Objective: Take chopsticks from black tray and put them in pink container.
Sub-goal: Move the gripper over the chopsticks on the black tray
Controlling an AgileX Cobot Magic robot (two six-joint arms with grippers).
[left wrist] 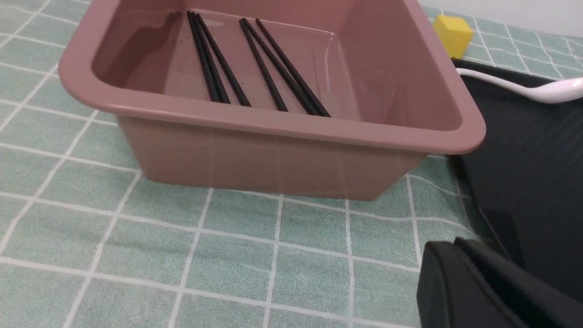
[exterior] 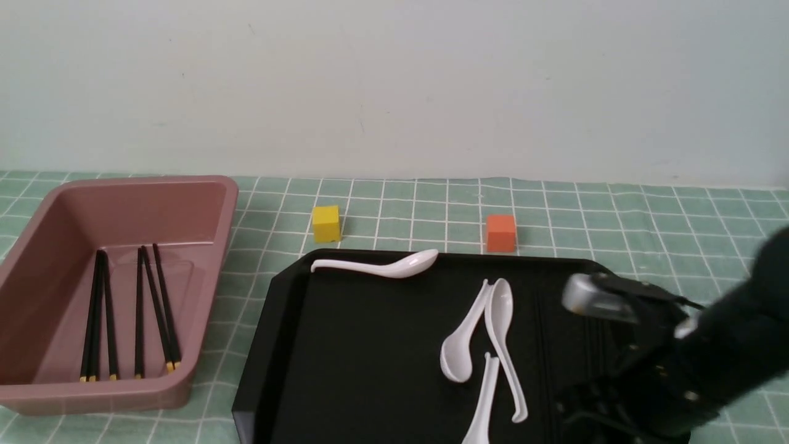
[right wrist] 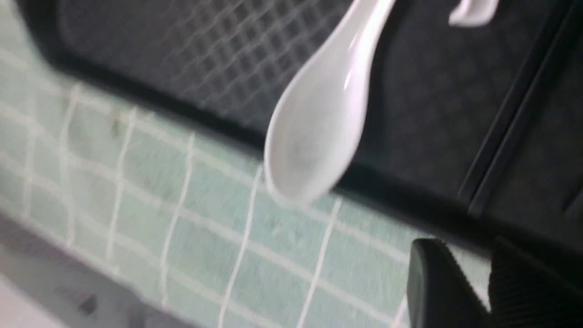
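The pink container (exterior: 203, 203) stands at the left on the checked cloth, with several black chopsticks (exterior: 154, 308) lying on its floor; the left wrist view shows them too (left wrist: 268, 68). Two more dark chopsticks (right wrist: 514, 114) lie side by side on the black tray (exterior: 345, 345), close to my right gripper (right wrist: 469, 255). That gripper hangs low over the tray's right part (exterior: 592, 401); a narrow gap shows between its fingers and nothing is in it. My left gripper (left wrist: 460, 248) is shut and empty, low over the cloth in front of the container (left wrist: 273, 150).
Several white soup spoons lie on the tray: one along the far rim (exterior: 394, 266), two crossed in the middle (exterior: 493, 320), and one by the near edge (right wrist: 319, 123). A yellow cube (exterior: 326, 223) and an orange cube (exterior: 500, 232) sit behind the tray.
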